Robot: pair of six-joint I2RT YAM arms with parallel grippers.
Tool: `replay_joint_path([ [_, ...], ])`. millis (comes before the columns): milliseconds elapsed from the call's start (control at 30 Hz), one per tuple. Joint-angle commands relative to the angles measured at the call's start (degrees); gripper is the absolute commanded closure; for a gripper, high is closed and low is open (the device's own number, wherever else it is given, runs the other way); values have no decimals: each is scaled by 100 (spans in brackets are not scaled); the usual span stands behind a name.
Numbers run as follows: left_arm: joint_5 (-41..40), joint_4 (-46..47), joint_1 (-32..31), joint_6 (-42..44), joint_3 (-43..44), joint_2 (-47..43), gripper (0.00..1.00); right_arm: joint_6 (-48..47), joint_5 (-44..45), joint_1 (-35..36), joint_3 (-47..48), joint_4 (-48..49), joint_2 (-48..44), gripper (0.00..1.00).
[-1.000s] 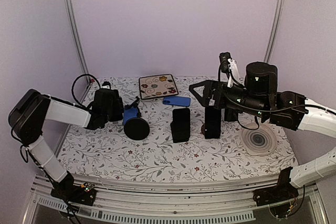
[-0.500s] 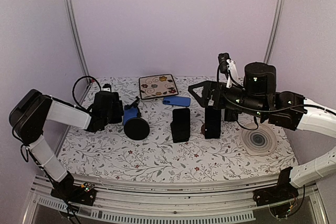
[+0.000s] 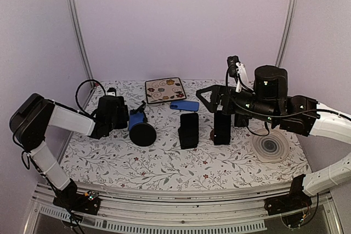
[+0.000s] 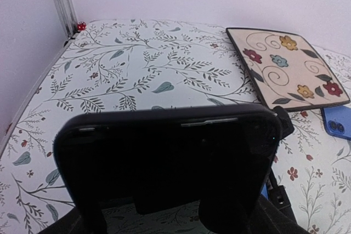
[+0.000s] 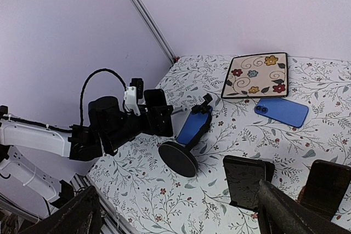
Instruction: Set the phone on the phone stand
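Note:
My left gripper (image 3: 113,112) is shut on a black phone (image 4: 164,157), held upright on its short edge at the table's left; the phone fills the lower half of the left wrist view and hides the fingertips. The phone stand (image 3: 140,126), a blue cradle on a round black base, stands just right of that gripper and leans toward it; it also shows in the right wrist view (image 5: 192,130). My right gripper (image 3: 211,98) is open and empty, held above the middle right of the table.
A blue phone (image 3: 184,105) lies flat behind the centre. Two black phones (image 3: 188,130) (image 3: 221,127) stand propped upright mid-table. A floral tile (image 3: 164,90) lies at the back. A round grey coaster (image 3: 269,146) lies at the right.
The right gripper has hardly moved. The left gripper and its phone have hardly moved.

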Motion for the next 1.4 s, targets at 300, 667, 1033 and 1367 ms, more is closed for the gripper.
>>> replay_joint_path([
  [300, -41, 422, 5, 49, -107, -105, 18, 41, -82, -7, -52, 154, 76, 1],
  [667, 12, 485, -48, -11, -134, -62, 13, 44, -84, -12, -43, 123, 103, 1],
  [1033, 21, 308, -48, -148, -1, -30, 30, 35, -77, -16, -35, 115, 102, 1],
  [1367, -2, 229, -56, -115, -45, -220, 11, 30, -85, -17, -35, 88, 100, 1],
])
